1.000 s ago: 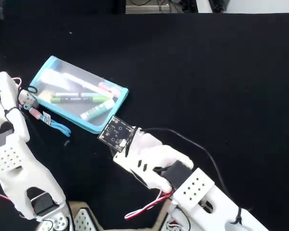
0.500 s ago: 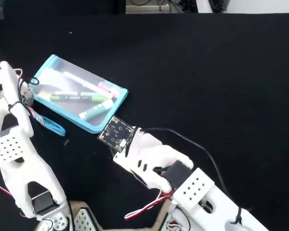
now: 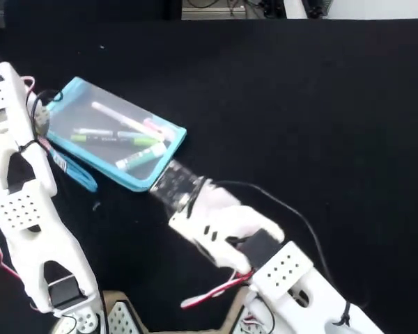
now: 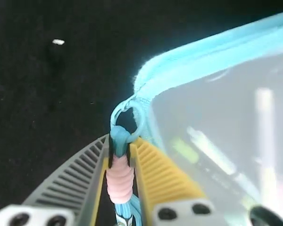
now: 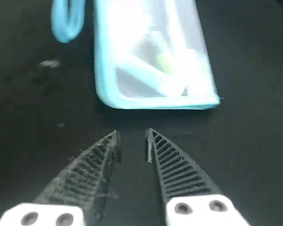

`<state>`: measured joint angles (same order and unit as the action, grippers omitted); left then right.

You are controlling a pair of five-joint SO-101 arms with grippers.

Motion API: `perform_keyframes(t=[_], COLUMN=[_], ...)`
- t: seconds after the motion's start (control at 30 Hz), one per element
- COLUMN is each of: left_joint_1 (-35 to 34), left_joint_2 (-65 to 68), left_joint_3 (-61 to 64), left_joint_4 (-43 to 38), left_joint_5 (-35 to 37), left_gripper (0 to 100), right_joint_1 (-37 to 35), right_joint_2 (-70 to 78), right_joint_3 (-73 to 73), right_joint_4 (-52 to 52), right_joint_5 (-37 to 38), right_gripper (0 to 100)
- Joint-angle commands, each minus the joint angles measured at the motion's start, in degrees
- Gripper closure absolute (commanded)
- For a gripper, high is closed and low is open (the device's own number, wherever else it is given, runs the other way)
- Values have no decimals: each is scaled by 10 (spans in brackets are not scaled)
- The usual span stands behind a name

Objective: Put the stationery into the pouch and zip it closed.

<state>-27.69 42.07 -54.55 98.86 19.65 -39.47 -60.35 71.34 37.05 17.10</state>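
Note:
A clear pouch with a light-blue edge (image 3: 104,156) lies at the table's left, with several pens and markers (image 3: 118,139) inside. At its far-left corner my left gripper (image 3: 39,124) is shut on the zipper pull. In the left wrist view the left gripper (image 4: 119,153) pinches the pink bead (image 4: 120,178) and blue cord just below the pull ring (image 4: 128,117), beside the pouch (image 4: 217,113). My right gripper (image 3: 161,182) sits at the pouch's near corner. It is open and empty, the right gripper (image 5: 132,137) a short way from the pouch's edge (image 5: 151,101).
A blue cord loop (image 3: 75,171) trails from the pull along the pouch's near-left side, also seen as the cord loop (image 5: 66,19). Black cloth (image 3: 299,104) covers the table, with wide free room to the right and back. The arm bases stand at the front edge.
My left gripper has lifted the zipper pull, and the pouch's left end has shifted with it. The right gripper has edged slightly to the right and back.

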Motion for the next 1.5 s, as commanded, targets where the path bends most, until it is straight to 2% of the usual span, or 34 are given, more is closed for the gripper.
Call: perform_keyframes(t=[0.0, 0.13, 0.4, 0.6, 0.9, 1.07, 1.33, 1.47], left_joint_1=[40, 72, 161, 228, 271, 311, 378, 407], left_joint_2=[-19, -65, -240, -342, -409, -435, -520, -533], left_joint_3=[-107, -106, -25, 46, 55, 54, 58, 58], left_joint_4=[21, 21, 21, 19, 19, 19, 19, 19], left_joint_5=[-25, -60, -130, -193, -205, -226, -265, -265], left_gripper=[970, 970, 970, 970, 970, 970, 970, 970], right_joint_1=[81, 127, 93, 98, 141, 162, 229, 233], right_joint_2=[-14, -14, -14, -23, -262, -347, -282, -239], right_joint_3=[-10, -8, -9, -14, -13, -14, -91, -160], right_joint_4=[-43, -61, -57, -57, 63, 84, 91, 145], right_joint_5=[-57, -107, -111, -110, -113, -112, -113, -113], right_gripper=[910, 907, 906, 906, 904, 801, 830, 830])
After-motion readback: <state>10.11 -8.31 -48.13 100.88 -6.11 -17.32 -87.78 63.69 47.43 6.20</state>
